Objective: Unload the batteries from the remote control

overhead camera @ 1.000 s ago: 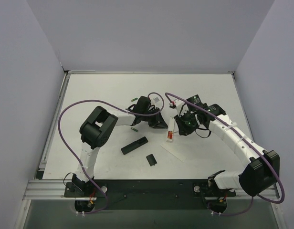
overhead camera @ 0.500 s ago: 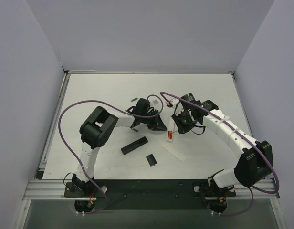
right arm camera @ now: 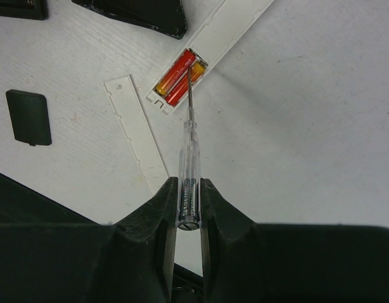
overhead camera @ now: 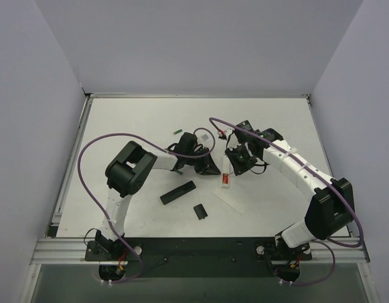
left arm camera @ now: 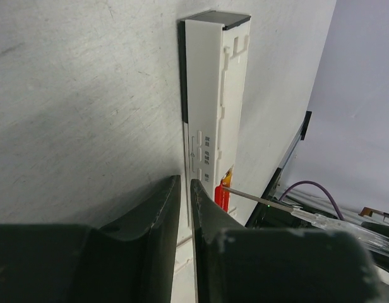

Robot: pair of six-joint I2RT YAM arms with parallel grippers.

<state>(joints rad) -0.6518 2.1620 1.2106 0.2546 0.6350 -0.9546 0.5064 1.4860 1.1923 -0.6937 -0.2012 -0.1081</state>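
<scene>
1. The right arm point(overhead camera: 295, 172) has swung a little, its gripper staying almost in place, over the last second, while the left arm point(overhead camera: 128, 170) has barely shifted. The tool is now on the work, so prying looks about to begin.
2. Two grippers.
   - The right gripper point(right arm camera: 187, 186) is clenched on the screwdriver point(right arm camera: 188, 145).
   - The left gripper point(left arm camera: 185, 186) sits at 9 o'clock of the white remote point(right arm camera: 229, 28) with its fingers almost together. I cannot tell whether it is pinching the remote's edge or only bracing it.
3. Two remotes.
   - The white remote lies near the table's centre with its battery bay open.
   - The black remote point(overhead camera: 178, 192) lies apart, at 7 o'clock of it.
4. Two covers, both off.
   - The white strip point(right arm camera: 141, 136) lies just beside the white remote.
   - The black cover point(overhead camera: 200, 211) lies at 5 o'clock of the black remote.
5. One screwdriver, its tip in the open bay.
6. Batteries.
   - Two red-orange batteries point(right arm camera: 177, 79) sit side by side, not yet out of the bay.
   - One green battery point(overhead camera: 177, 132) lies loose at 11 o'clock of the left gripper.
   - Any second green one is too small to make out.
</scene>
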